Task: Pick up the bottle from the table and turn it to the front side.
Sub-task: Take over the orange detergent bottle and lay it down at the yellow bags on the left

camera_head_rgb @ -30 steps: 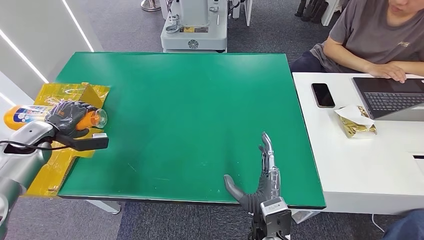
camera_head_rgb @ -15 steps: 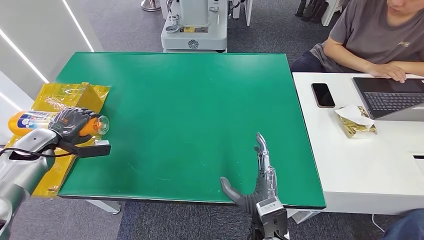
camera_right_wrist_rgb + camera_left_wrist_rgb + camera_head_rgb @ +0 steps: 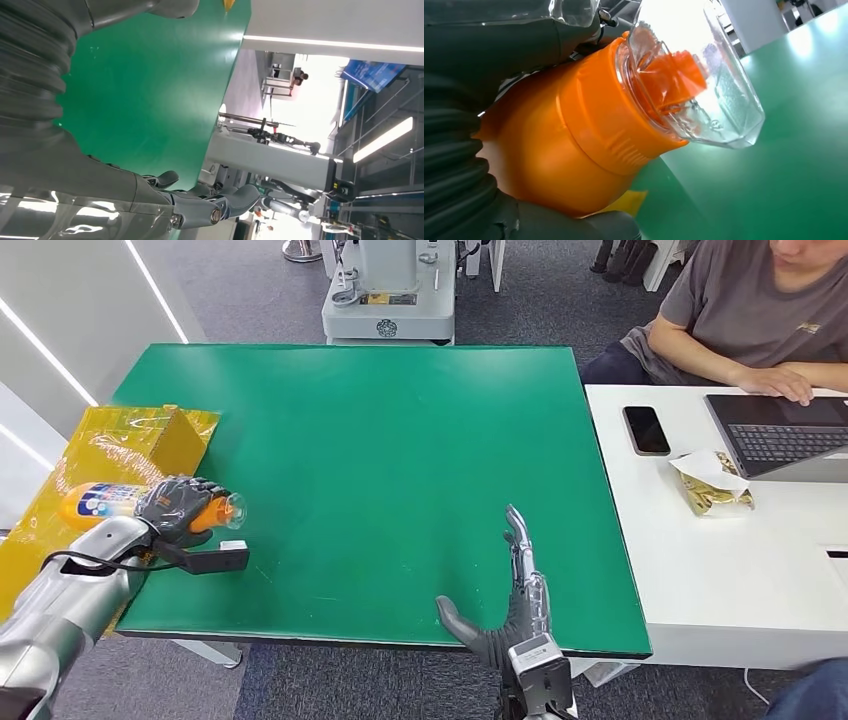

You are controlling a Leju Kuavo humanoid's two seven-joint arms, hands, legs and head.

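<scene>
An orange bottle (image 3: 95, 504) with a blue-and-white label and a clear cap (image 3: 233, 507) lies on its side in my left hand (image 3: 175, 507), which grips it around the neck end above the green table's (image 3: 400, 440) left edge. The left wrist view shows the bottle's orange shoulder (image 3: 574, 145) and clear cap (image 3: 704, 85) close up, with dark fingers (image 3: 499, 45) wrapped around them. My right hand (image 3: 515, 590) stands at the table's front edge, fingers straight and apart, thumb out, holding nothing. The right wrist view shows its fingers (image 3: 210, 202) over the green surface.
A cardboard box covered in yellow tape lies along the table's left edge under the bottle. A white desk (image 3: 720, 570) on the right carries a phone (image 3: 646, 429), a snack packet (image 3: 712, 483) and a laptop (image 3: 790, 430), with a seated person (image 3: 750, 310) typing. A machine base (image 3: 388, 300) stands beyond the table.
My left hand has carried the bottle nearer and to the right, toward the table's front-left part. The right hand has shifted slightly left.
</scene>
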